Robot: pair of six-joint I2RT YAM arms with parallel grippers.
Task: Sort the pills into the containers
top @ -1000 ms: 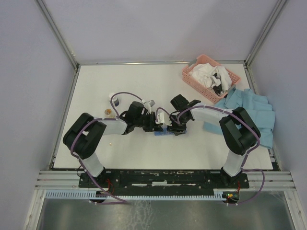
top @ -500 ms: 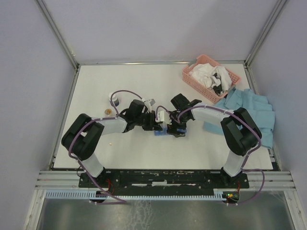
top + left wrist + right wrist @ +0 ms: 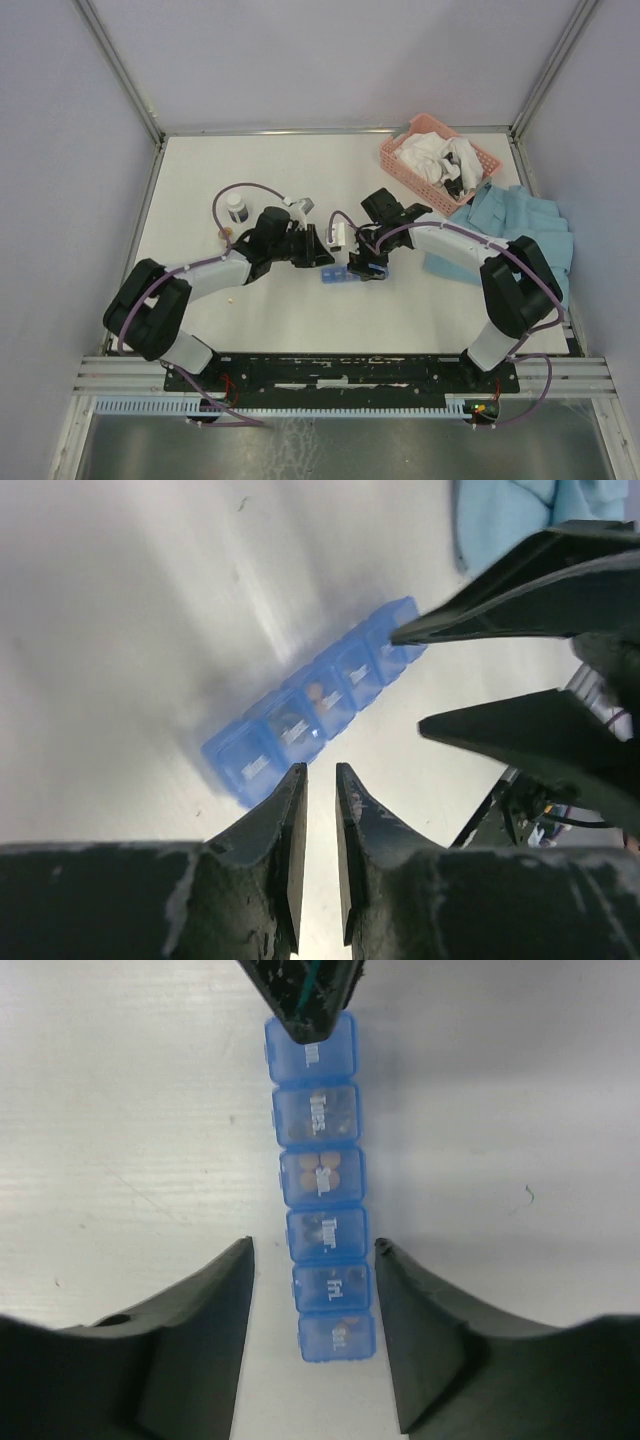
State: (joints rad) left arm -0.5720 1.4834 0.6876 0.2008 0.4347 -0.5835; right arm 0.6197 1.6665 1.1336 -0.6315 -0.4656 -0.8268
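The blue pill-organiser strip [image 3: 337, 276] lies on the white table between my two grippers, lids facing up. In the right wrist view the strip [image 3: 322, 1175] runs away from me, and orange pills [image 3: 305, 1175] show through one middle compartment. My right gripper [image 3: 315, 1245] is open, its jaws on either side of the strip's near end without touching it. My left gripper [image 3: 320, 770] is almost shut, with a thin empty gap, just off the strip's [image 3: 290, 725] other end. Several pills show inside. A loose pill [image 3: 232, 297] lies on the table at the left.
A small round bottle [image 3: 237, 208] and an orange-topped one [image 3: 228, 232] stand behind the left arm. A pink basket [image 3: 440, 150] with white cloth is at the back right. A light blue cloth [image 3: 520, 235] lies under and behind the right arm.
My left arm has risen, its gripper coming off the strip. My right gripper stays over the strip's right end.
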